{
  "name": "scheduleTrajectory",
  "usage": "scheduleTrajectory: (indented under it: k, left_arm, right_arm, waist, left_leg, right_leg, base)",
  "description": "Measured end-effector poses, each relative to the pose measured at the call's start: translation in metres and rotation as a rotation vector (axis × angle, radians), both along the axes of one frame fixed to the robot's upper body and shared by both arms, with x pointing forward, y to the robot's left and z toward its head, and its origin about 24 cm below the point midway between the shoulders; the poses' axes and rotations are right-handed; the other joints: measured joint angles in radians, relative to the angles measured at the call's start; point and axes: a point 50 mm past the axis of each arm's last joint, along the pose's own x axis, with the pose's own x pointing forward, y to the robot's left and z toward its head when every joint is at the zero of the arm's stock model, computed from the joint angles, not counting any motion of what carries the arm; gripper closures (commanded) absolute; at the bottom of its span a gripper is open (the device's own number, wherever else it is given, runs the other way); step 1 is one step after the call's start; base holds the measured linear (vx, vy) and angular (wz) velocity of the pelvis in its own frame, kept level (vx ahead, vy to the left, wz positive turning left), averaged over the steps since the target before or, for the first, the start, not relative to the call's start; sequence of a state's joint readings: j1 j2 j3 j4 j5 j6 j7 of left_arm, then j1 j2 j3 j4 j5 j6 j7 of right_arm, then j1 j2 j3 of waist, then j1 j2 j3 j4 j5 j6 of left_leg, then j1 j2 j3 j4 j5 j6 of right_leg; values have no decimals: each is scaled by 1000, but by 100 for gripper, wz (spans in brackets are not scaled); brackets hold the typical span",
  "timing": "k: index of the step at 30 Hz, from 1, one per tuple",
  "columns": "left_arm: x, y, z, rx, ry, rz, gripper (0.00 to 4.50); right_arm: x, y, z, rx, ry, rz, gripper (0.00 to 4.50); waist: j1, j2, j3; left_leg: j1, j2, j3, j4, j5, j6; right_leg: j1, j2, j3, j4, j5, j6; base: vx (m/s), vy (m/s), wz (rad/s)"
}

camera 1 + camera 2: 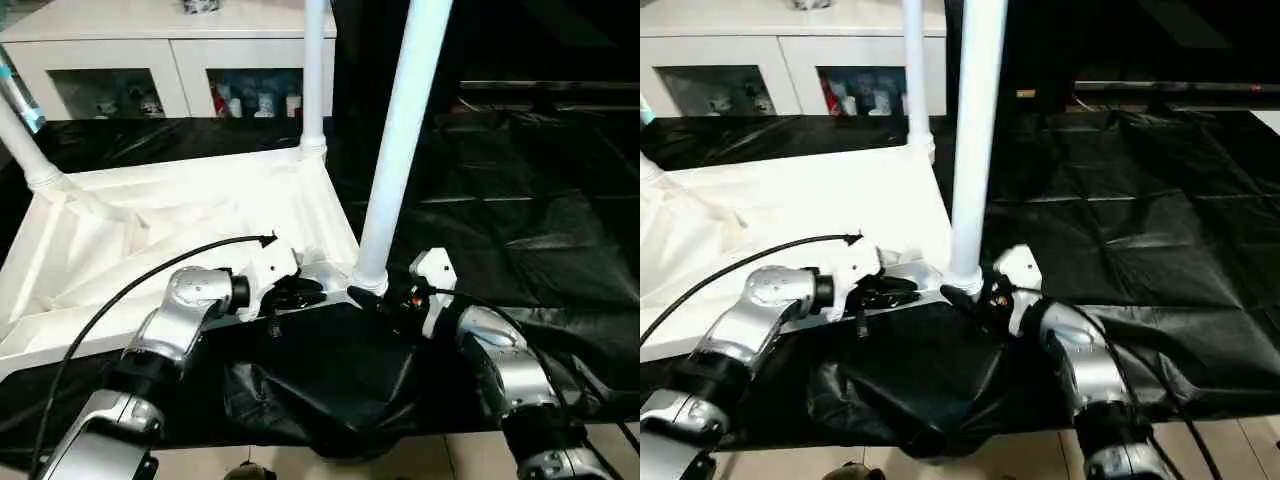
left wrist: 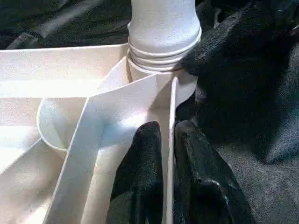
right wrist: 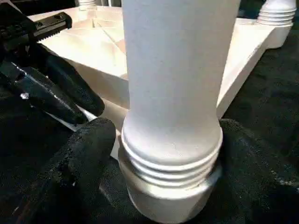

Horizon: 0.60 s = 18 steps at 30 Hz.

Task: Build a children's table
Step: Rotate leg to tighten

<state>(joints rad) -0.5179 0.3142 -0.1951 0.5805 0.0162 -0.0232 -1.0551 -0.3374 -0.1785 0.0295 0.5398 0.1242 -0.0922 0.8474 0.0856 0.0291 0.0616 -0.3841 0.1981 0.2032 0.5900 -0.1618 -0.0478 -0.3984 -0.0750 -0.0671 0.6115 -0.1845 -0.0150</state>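
Tabletop (image 1: 150, 240) lies upside down at frame centre; left claw (image 2: 167, 154) pinches its rim wall, right claw (image 3: 159, 154) grips the near leg's (image 1: 400, 140) base.

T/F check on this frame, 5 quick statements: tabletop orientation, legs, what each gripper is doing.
1. The tabletop lies ribbed side up. True.
2. No legs are fitted yet. False: legs stand in its corner sockets, including the near leg and a far leg.
3. The right gripper has a finger on each side of the near leg's base. True.
4. The left gripper holds a loose leg. False: its fingers straddle the tabletop's thin rim wall.
5. The work sits on bare wood. False: black sheeting covers the surface.
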Motion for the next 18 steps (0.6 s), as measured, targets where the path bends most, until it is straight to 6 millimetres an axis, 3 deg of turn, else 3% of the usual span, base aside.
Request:
scheduleTrajectory:
  k: [4, 10, 13, 15, 18]
  left_arm:
    - [-3, 0, 1, -28, 14, 0, 325]
    - [-10, 1, 5, -82, 57, -21, 277]
    - [-11, 7, 10, -122, 47, 17, 269]
    - [-10, 10, 16, -171, 37, 60, 238]
    - [-8, 12, 26, -274, 16, 148, 238]
  right_arm:
    - [-1, 0, 1, 3, -10, -14, 77]
    - [-1, -3, 18, 25, -51, 15, 77]
    - [-7, -10, 23, 36, -45, 40, 77]
    - [-14, -14, 24, 45, -28, 53, 77]
    - [-26, -20, 22, 41, -8, 65, 77]
  waist:
    - [0, -1, 0]
    - [2, -6, 1]
    - [4, -8, 1]
    - [4, -8, 1]
    - [3, -7, 1]
  left_leg:
    - [-1, 0, 0, 0, 0, 0]
    - [-3, 0, 0, -1, -1, 1]
    - [-4, 0, 0, -1, -1, 2]
    - [-5, 0, 0, -1, -1, 2]
    - [-4, 0, 0, -1, -1, 2]
  right_leg:
    - [-1, 0, 0, 0, -1, 2]
    - [-2, 0, 0, -1, -1, 2]
    - [-3, 0, 0, -1, -2, 3]
    - [-3, 0, 0, -1, -2, 3]
    - [-3, 0, 0, -1, -2, 3]
  base:
    - [0, 0, 0]
    - [0, 0, 0]
    - [0, 0, 0]
    - [0, 0, 0]
    - [0, 0, 0]
